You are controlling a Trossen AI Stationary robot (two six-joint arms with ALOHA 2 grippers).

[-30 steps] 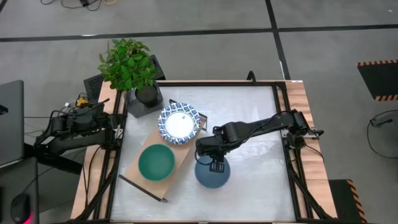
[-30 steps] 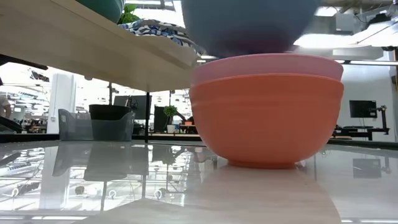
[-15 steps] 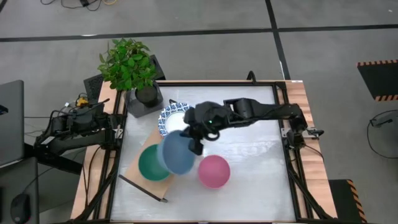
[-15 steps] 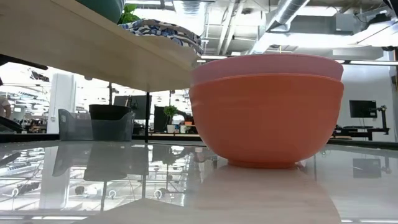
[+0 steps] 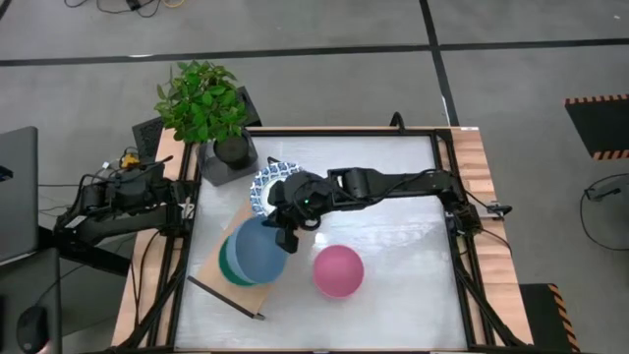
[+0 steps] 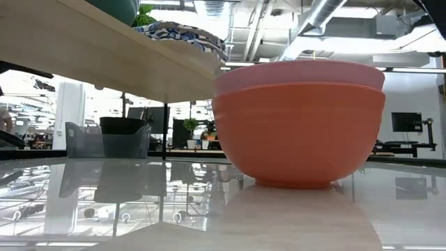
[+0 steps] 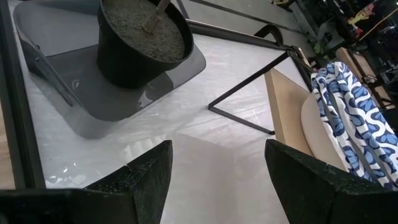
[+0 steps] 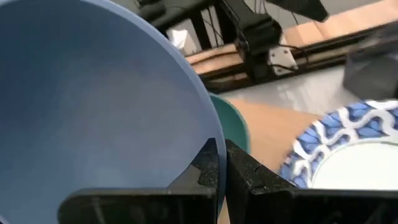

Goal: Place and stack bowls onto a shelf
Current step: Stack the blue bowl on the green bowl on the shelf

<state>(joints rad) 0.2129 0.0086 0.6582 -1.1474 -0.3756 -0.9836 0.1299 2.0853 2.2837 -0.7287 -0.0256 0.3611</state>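
- Right gripper (image 5: 286, 234) pinches the blue bowl (image 5: 259, 250) by its rim, above the green bowl (image 5: 228, 265) on the shelf (image 5: 234, 223).
- Risk: off-centre release, so blue bowl tips off green bowl.
- Risk: one-sided rim pinch may slip.
- Left gripper (image 7: 217, 180) spread, idle beyond the shelf.

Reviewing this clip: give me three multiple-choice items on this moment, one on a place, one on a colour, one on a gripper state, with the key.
1. Where is the blue bowl?
A. over the green bowl on the shelf
B. on the pink bowl
C. beside the plant pot

2. What colour is the bowl under the pink one?
A. green
B. red
C. white

3. How is the right gripper?
A. wide open
B. out of view
C. shut on the blue bowl's rim

Key: A, the high view shows blue covering green; B, the low view shows the red bowl beneath; C, the right wrist view shows fingers pinching the rim.
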